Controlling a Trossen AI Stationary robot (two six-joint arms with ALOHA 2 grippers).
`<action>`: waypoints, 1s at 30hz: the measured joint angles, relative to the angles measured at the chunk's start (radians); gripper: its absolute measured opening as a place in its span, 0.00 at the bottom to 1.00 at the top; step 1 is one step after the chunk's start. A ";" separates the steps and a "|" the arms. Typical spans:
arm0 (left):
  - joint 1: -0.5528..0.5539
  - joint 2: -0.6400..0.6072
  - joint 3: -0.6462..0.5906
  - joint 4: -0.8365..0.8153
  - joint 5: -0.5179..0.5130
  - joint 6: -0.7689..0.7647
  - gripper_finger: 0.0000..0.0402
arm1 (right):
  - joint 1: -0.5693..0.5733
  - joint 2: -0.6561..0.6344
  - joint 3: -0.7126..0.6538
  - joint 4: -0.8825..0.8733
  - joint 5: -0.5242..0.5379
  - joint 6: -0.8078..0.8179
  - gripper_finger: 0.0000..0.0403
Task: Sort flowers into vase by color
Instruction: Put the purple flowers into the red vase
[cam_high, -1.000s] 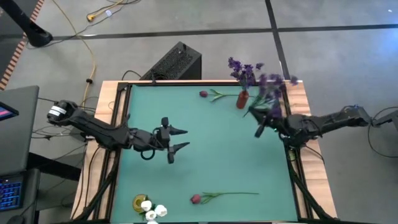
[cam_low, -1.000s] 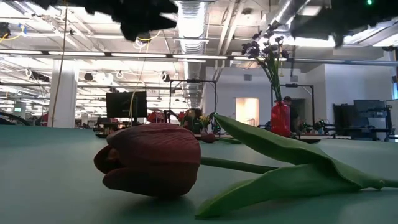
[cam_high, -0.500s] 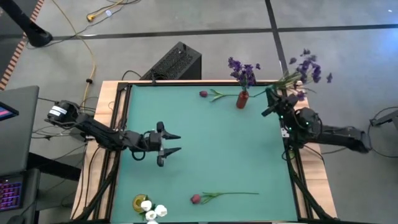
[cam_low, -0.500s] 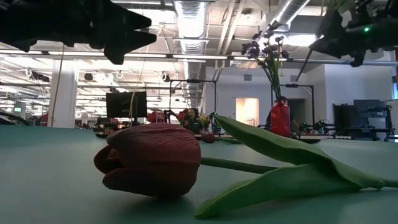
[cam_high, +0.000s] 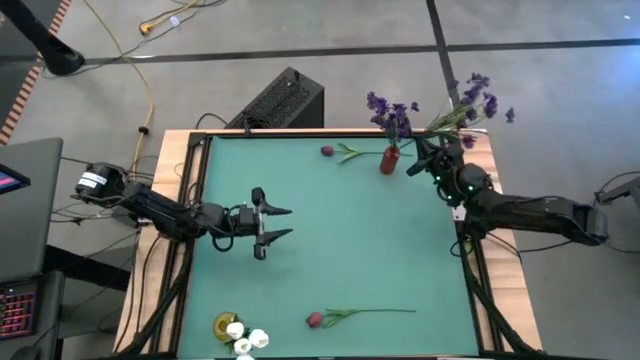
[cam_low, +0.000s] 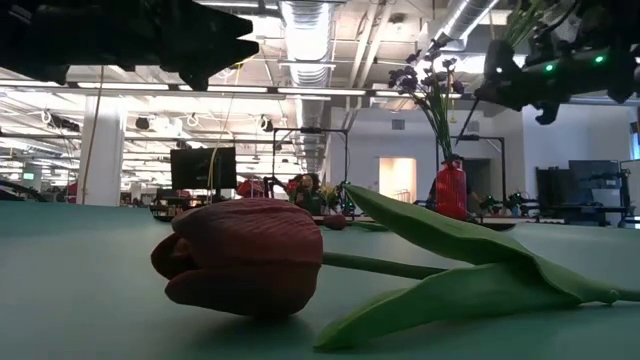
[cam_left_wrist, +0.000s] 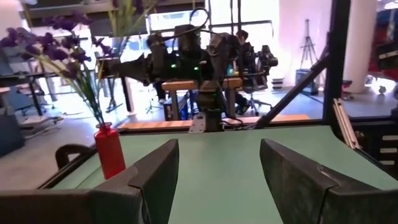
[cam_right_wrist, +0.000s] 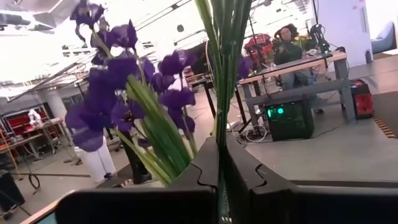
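The green table (cam_high: 340, 240) holds a red vase (cam_high: 389, 160) near its far edge, with purple flowers (cam_high: 392, 112) in it. The right tool (cam_high: 428, 158) is just beside the vase, clenched on a purple sprig (cam_high: 470, 100) that sticks out past the table's far right corner. The left tool (cam_high: 278, 223) hangs released over the middle left, holding nothing. A dark red tulip (cam_high: 315, 319) lies near the front edge, another (cam_high: 328, 151) by the vase. White flowers (cam_high: 245, 338) at the front corner are partly cut off.

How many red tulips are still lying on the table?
2. One red tulip lies near the front edge, by the low camera. The other tulip lies at the back, beside the red vase. None looks hidden, though the arms cover some table.
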 joint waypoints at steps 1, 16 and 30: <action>0.008 0.000 0.000 0.000 0.018 0.005 0.54 | 0.001 0.024 0.000 0.025 0.000 -0.007 0.08; 0.128 -0.002 0.000 -0.001 0.188 0.007 0.54 | 0.001 0.141 0.000 0.088 0.004 -0.039 0.08; 0.150 -0.002 0.000 -0.003 0.206 0.005 0.53 | -0.032 0.279 0.001 0.165 0.004 -0.069 0.08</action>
